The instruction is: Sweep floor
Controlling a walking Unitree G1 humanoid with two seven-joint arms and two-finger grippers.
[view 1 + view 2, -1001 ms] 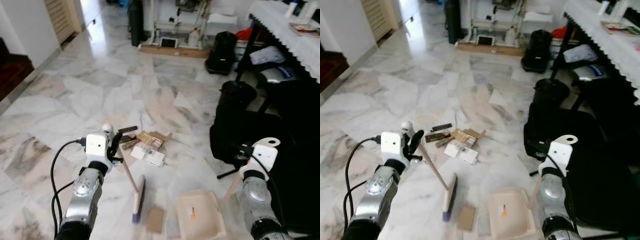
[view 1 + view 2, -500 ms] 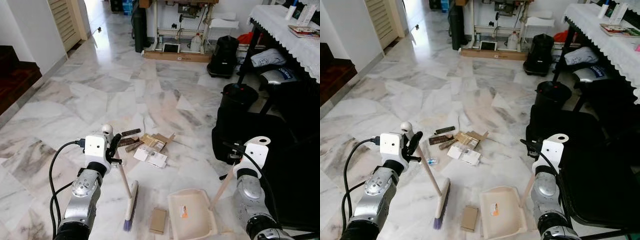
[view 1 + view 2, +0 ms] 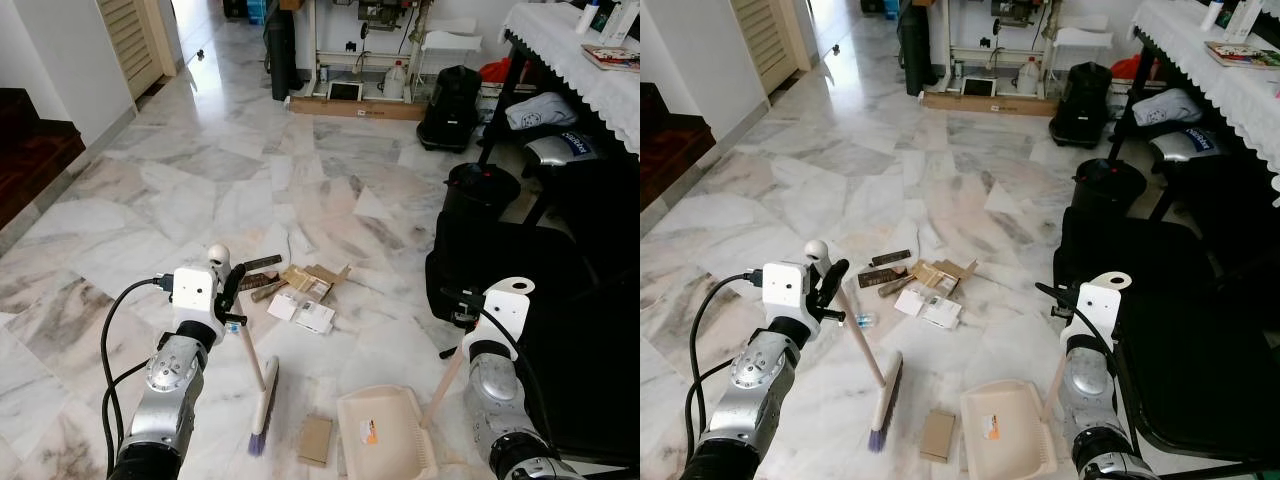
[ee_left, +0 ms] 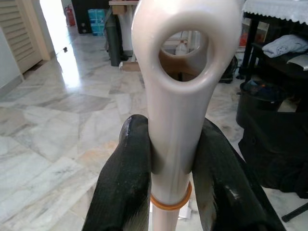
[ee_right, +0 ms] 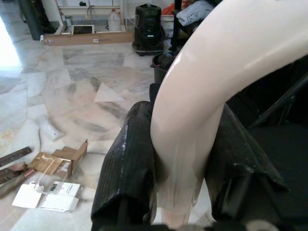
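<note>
Here the dustpan [image 3: 385, 433] sits beside cardboard [image 3: 315, 440].

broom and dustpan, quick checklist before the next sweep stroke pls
1. Left gripper shut on the broom handle: ok, fingers clamp both sides.
2. Right gripper shut on the dustpan handle: ok.
3. Broom head down on the floor: ok, bristles look to be touching the marble.
4. Dustpan resting on the floor, to the right of the broom head: ok.
5. Cardboard piece between broom head and dustpan: ok, lies in the sweep path.
6. Litter pile gathered: not ok, the scraps lie beyond the broom head, away from the dustpan.
</note>
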